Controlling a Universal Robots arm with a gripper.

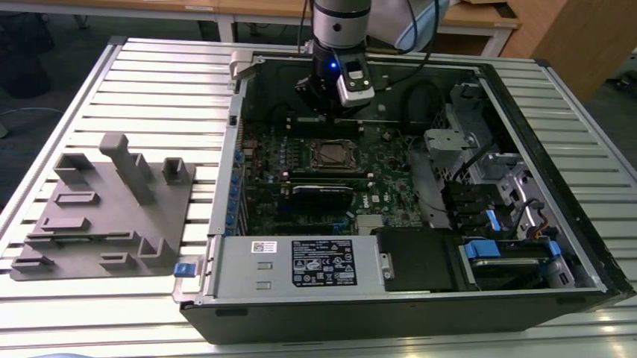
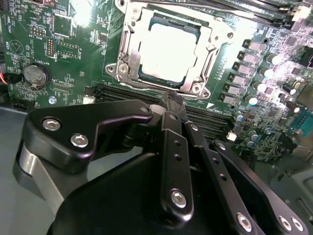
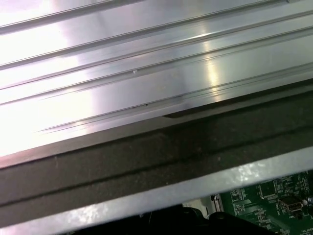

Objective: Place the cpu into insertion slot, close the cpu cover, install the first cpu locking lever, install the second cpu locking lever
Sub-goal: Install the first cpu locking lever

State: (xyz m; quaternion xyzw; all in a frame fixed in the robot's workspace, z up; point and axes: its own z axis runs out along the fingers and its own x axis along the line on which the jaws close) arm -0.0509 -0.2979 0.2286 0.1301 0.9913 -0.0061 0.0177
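Just above the insertion slot (image 2: 166, 51), where the cpu (image 2: 168, 49) sits under its closed cpu cover (image 2: 128, 49), my gripper (image 2: 171, 105) hovers, jaws together, empty, poised for levers.

I see a ribbed metal table (image 1: 149, 82) under bright overhead glare, its slats shining in the first wrist view too. Behind it stand wooden desks (image 1: 249, 9) on a grey floor (image 1: 60, 56). A wooden panel (image 1: 572, 41) rises at the exterior view's right.
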